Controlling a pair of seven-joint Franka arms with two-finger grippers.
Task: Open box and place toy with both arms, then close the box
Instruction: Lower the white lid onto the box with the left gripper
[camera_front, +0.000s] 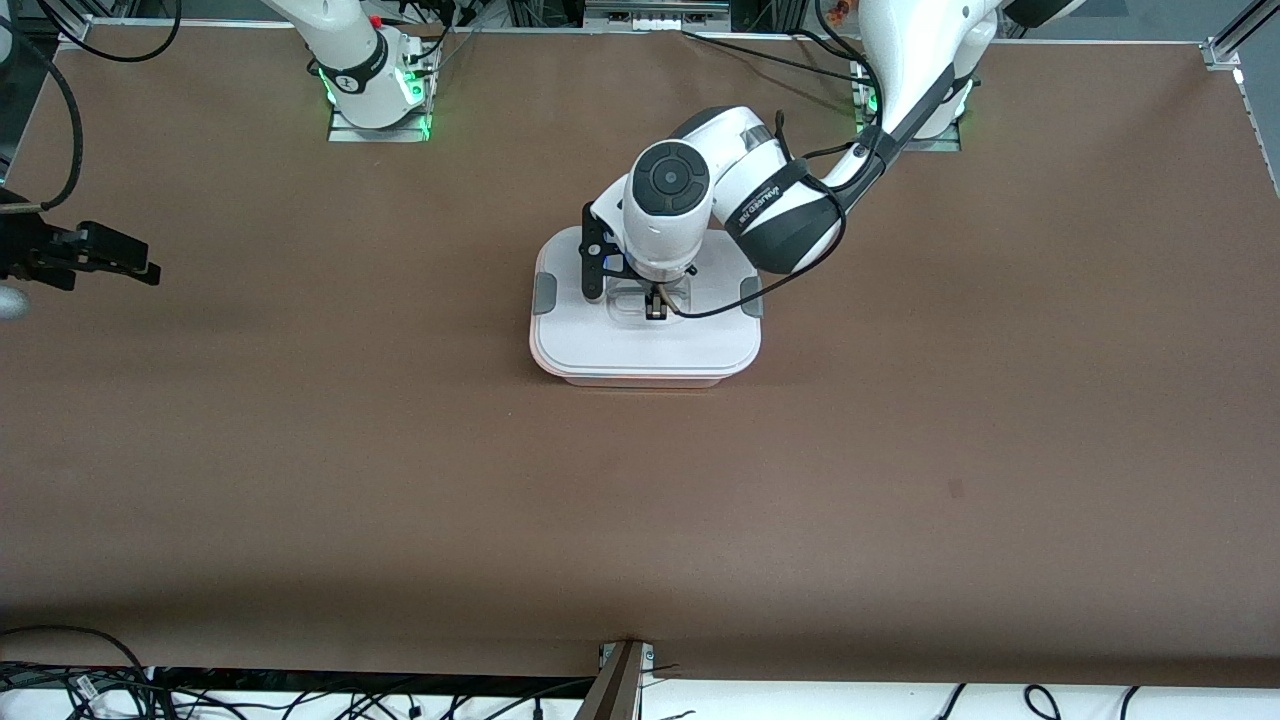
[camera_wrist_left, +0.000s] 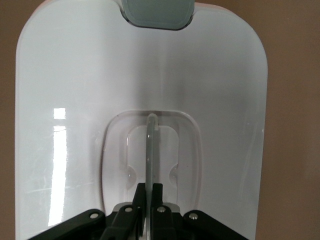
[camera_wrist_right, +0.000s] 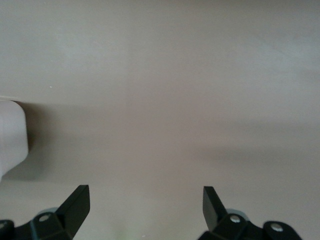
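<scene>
**A:** Box (camera_front: 645, 345) first: where does it sit, and how is it lying?

**B:** Mid-table, roughly between the two bases and a little toward the left arm's end. The white lid (camera_front: 600, 345) is on it, one grey clip (camera_front: 545, 295) on each short side, so its long axis runs from one arm's end of the table to the other. The toy shows in no view, so I cannot say where it is.

**A:** And the handle?

**B:** The clear handle (camera_wrist_left: 150, 150) stands upright on edge in the recess at the lid's centre. The left gripper (camera_wrist_left: 148, 195) is directly above it, pointing straight down, its fingers (camera_wrist_left: 159, 194) pressed together with the thin handle blade between them. Judging by the left wrist view, that is a firm pinch.

**A:** So which way does the next move go?

**B:** Straight up or straight down, I'd judge. The gripper is centred over the lid, so the lid should travel level rather than tip toward either clip. Whether it is being seated or lifted I cannot tell.

**A:** The other arm?

**B:** The right gripper (camera_front: 95, 255) waits over the table's edge at the right arm's end, well apart from the box, fingers spread wide over bare table (camera_wrist_right: 165, 100). The left arm is clearly the nearer one.
</scene>
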